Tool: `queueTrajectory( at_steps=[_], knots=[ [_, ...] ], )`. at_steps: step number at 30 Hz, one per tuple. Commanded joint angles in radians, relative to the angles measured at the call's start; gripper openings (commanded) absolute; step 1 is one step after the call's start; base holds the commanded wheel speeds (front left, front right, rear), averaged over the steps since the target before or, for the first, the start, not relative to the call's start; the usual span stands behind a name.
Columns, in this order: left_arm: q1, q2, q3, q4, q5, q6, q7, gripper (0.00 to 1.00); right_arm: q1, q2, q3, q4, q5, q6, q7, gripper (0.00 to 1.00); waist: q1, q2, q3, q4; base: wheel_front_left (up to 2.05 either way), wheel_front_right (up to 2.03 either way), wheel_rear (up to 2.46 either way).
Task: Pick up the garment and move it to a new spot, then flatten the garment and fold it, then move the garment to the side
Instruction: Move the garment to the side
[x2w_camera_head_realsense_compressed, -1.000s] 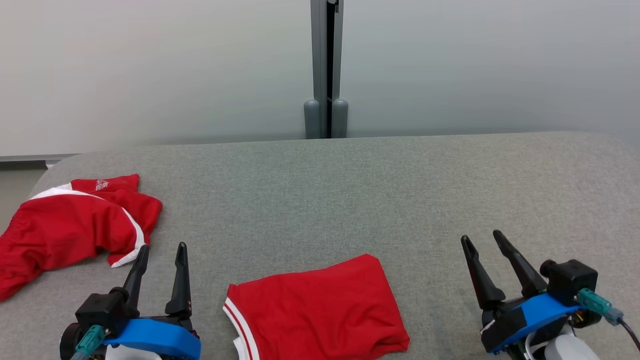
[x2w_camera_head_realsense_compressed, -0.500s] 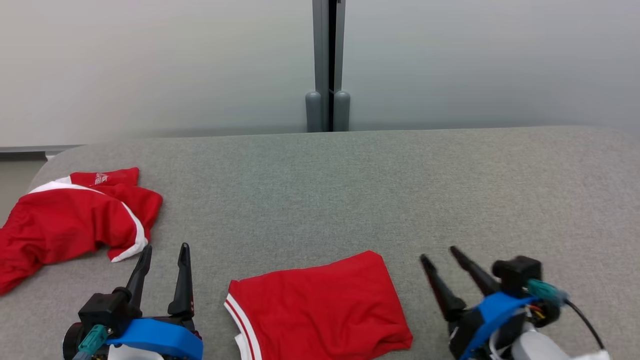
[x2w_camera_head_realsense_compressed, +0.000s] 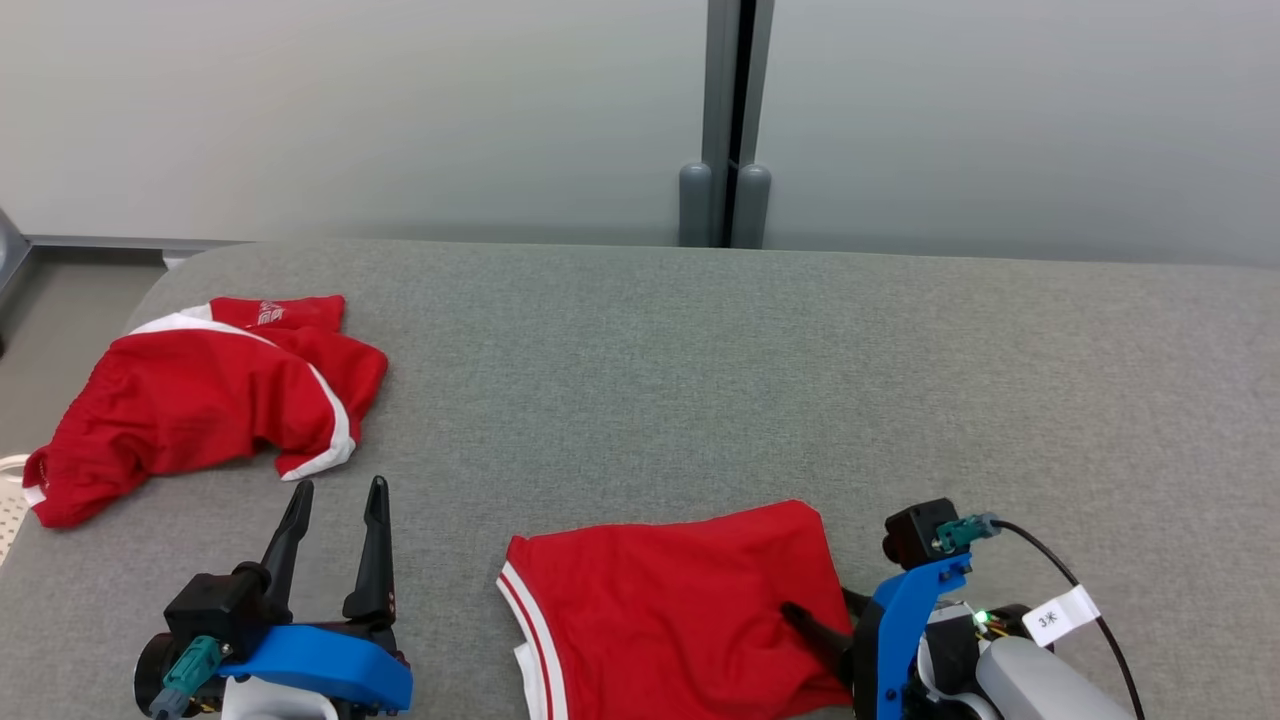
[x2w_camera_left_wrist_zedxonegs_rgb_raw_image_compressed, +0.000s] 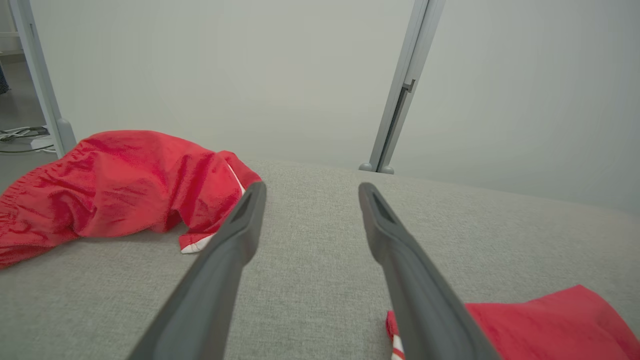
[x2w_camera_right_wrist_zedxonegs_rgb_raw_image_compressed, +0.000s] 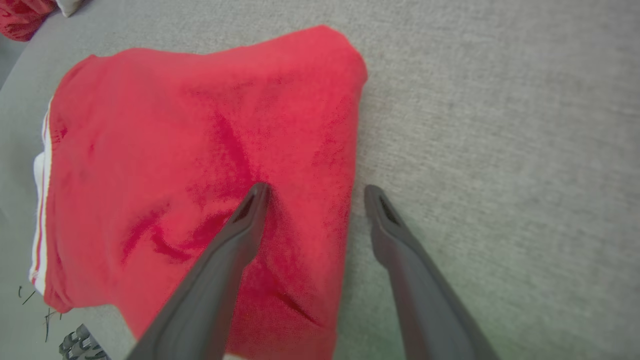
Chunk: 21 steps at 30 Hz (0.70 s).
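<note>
A folded red garment (x2w_camera_head_realsense_compressed: 670, 600) with white stripes on its left hem lies flat near the front edge of the grey padded table (x2w_camera_head_realsense_compressed: 700, 380). My right gripper (x2w_camera_head_realsense_compressed: 820, 605) is open and points down at its right edge. In the right wrist view the gripper (x2w_camera_right_wrist_zedxonegs_rgb_raw_image_compressed: 316, 189) straddles that edge: the left finger (x2w_camera_right_wrist_zedxonegs_rgb_raw_image_compressed: 240, 235) presses into the red cloth (x2w_camera_right_wrist_zedxonegs_rgb_raw_image_compressed: 200, 125), the right finger is over bare table. My left gripper (x2w_camera_head_realsense_compressed: 340, 487) stands open and empty left of the garment. The left wrist view has it (x2w_camera_left_wrist_zedxonegs_rgb_raw_image_compressed: 311, 186) above the table, with the garment's corner (x2w_camera_left_wrist_zedxonegs_rgb_raw_image_compressed: 540, 320) at lower right.
A second red garment (x2w_camera_head_realsense_compressed: 200, 390) with white trim lies crumpled at the table's far left, also in the left wrist view (x2w_camera_left_wrist_zedxonegs_rgb_raw_image_compressed: 115, 185). A grey partition post (x2w_camera_head_realsense_compressed: 725, 120) stands behind the table. A white object (x2w_camera_head_realsense_compressed: 8, 500) sits at the left edge.
The head camera has turned, shifting the whole picture. My right gripper has swung left and tipped down onto the folded garment's right edge. The left gripper has stayed put.
</note>
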Motion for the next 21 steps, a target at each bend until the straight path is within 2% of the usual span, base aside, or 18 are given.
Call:
queueTrajectory(
  at_steps=[1,3,4,5,6,7,14,21],
  knots=[
    [-0.013,0.004,0.0,0.002,-0.002,-0.002,-0.004,1.0,-0.021,0.0,0.023,0.023,0.016,0.0,0.033,1.0,-0.0001,-0.0001,0.005,0.013,0.0,0.0,0.0],
    [-0.015,0.002,0.001,0.003,-0.003,-0.002,-0.004,1.0,-0.021,0.004,0.037,0.029,0.04,0.0,0.046,1.0,-0.0001,-0.0001,0.007,0.019,0.0,0.0,0.0],
    [-0.015,0.002,0.002,0.003,-0.003,-0.002,-0.004,1.0,-0.021,0.002,0.046,0.029,0.051,0.0,0.048,0.93,-0.0001,-0.0001,0.008,0.021,0.0,0.0,0.0],
    [-0.015,0.002,0.002,0.004,-0.003,-0.002,-0.004,1.0,-0.024,-0.003,0.058,0.023,0.057,0.0,0.042,0.63,-0.0001,-0.0001,0.009,0.022,0.0,0.0,0.0],
    [-0.015,0.001,0.003,0.004,-0.003,-0.002,-0.004,1.0,-0.028,-0.008,0.066,0.017,0.065,0.0,0.031,0.14,-0.0001,-0.0001,0.01,0.022,0.0,0.0,0.0],
    [-0.015,0.001,0.004,0.004,-0.003,-0.002,-0.004,1.0,-0.034,-0.014,0.074,0.01,0.072,0.0,0.02,0.0,-0.0001,-0.0001,0.011,0.021,0.0,0.0,0.0],
    [-0.016,0.001,0.002,-0.004,0.001,-0.002,-0.004,1.0,-0.094,-0.051,0.097,-0.019,0.071,0.0,-0.109,0.0,-0.0001,-0.0001,0.012,-0.008,0.0,0.0,0.0],
    [-0.032,-0.009,-0.049,-0.022,-0.017,-0.002,-0.004,1.0,-0.157,-0.092,0.079,-0.013,0.114,0.0,-0.204,0.0,-0.0001,-0.0001,0.015,-0.068,0.0,0.0,0.0]
  ],
)
